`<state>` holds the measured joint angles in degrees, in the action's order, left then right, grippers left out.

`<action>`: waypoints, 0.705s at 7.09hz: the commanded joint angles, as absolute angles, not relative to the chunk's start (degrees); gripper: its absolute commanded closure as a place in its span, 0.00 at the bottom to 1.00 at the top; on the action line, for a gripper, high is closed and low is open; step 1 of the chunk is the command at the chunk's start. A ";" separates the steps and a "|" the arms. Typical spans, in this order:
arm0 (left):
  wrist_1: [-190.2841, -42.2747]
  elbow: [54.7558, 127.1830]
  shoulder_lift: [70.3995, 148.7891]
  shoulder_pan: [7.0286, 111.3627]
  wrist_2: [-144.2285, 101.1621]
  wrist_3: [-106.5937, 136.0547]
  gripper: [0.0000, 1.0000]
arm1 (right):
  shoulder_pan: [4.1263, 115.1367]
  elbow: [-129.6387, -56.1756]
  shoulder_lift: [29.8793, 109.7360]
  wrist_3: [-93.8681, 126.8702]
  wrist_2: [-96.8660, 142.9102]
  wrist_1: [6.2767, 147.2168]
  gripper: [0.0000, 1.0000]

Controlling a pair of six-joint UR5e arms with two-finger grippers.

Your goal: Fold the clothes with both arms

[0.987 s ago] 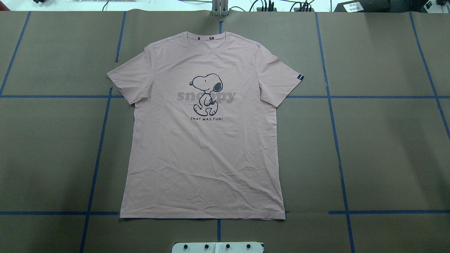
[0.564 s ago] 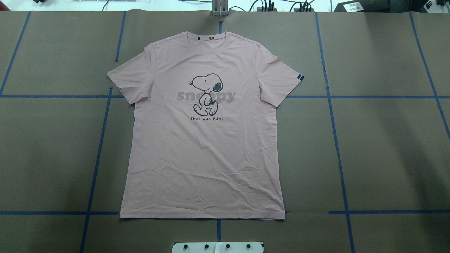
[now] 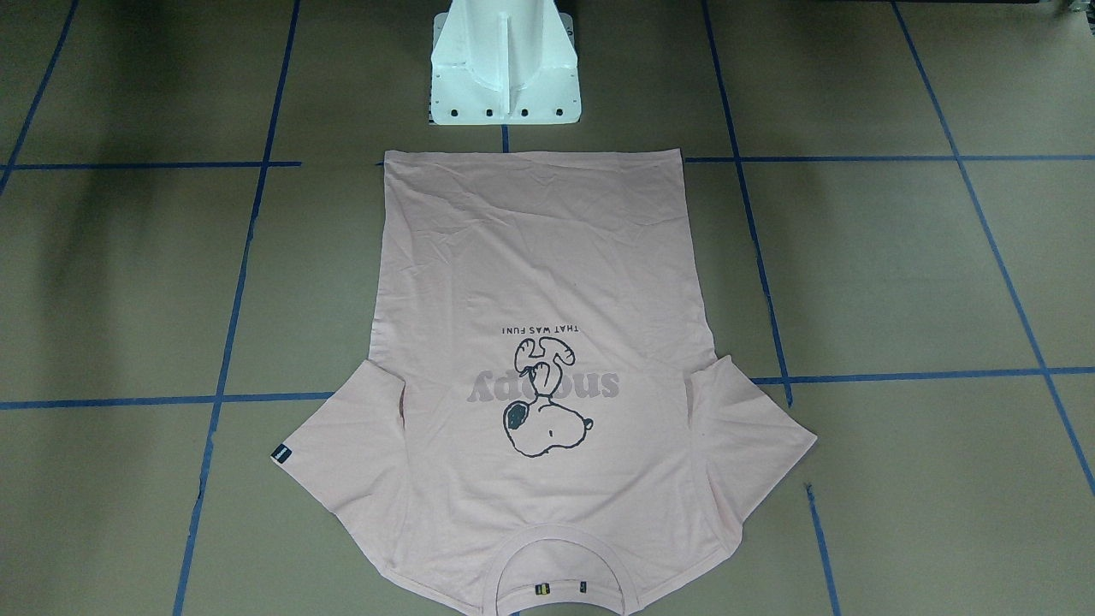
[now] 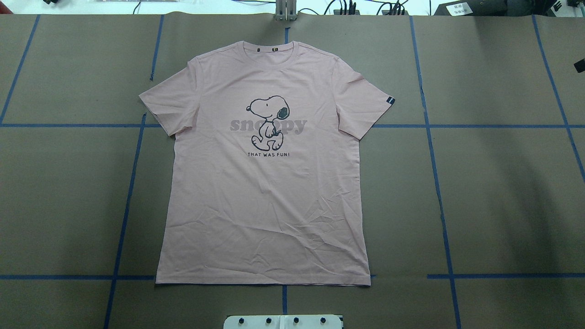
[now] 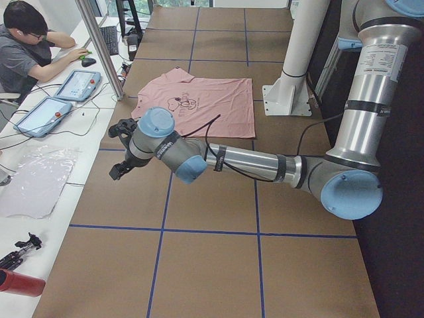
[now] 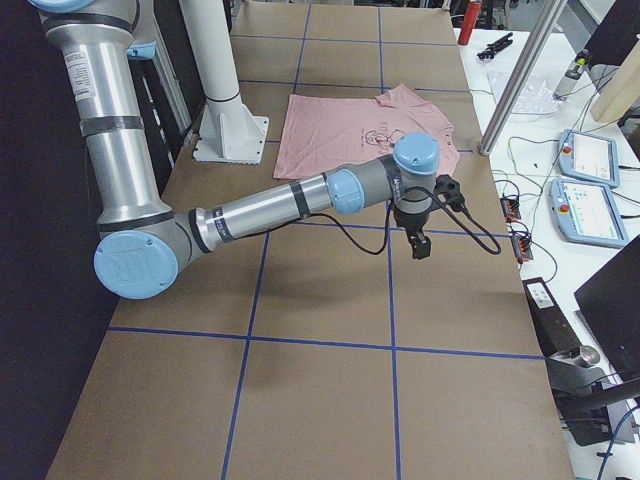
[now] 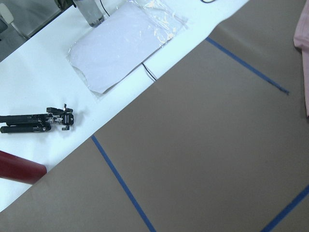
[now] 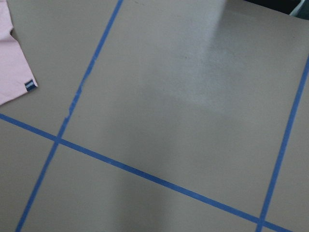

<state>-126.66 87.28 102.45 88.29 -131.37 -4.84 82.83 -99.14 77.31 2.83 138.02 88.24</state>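
Note:
The clothes are one pale pink T-shirt lying flat and face up, collar at the far side and hem near the robot's base. It also appears in the front view as the T-shirt. My left gripper hovers over bare table well off the shirt's left side; I cannot tell if it is open. Off the shirt's right side hangs my right gripper, only a black tip showing overhead; its state is unclear. The right wrist view catches the tagged sleeve.
Blue tape lines grid the brown table. The white pedestal base stands at the shirt's hem. Beyond the far edge is a white bench with tablets, a seated person, a plastic bag, a small tripod and a red cylinder.
A black tip of the right gripper has come into the overhead view at its right edge. The shirt has not moved.

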 commanded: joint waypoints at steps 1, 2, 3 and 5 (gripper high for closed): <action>-130.84 86.83 106.78 83.00 -131.40 7.17 0.00 | 77.65 -98.53 71.04 18.72 138.09 85.71 0.00; -131.13 86.92 107.14 75.92 -131.05 15.04 0.00 | 72.74 -97.39 69.62 27.94 133.20 79.60 0.00; -131.05 86.75 108.70 70.98 -130.44 18.86 0.00 | 68.68 -92.77 67.61 37.61 128.28 70.49 0.00; -131.04 87.01 109.07 70.31 -128.76 19.51 0.00 | 60.34 -80.30 62.25 50.57 118.97 56.57 0.04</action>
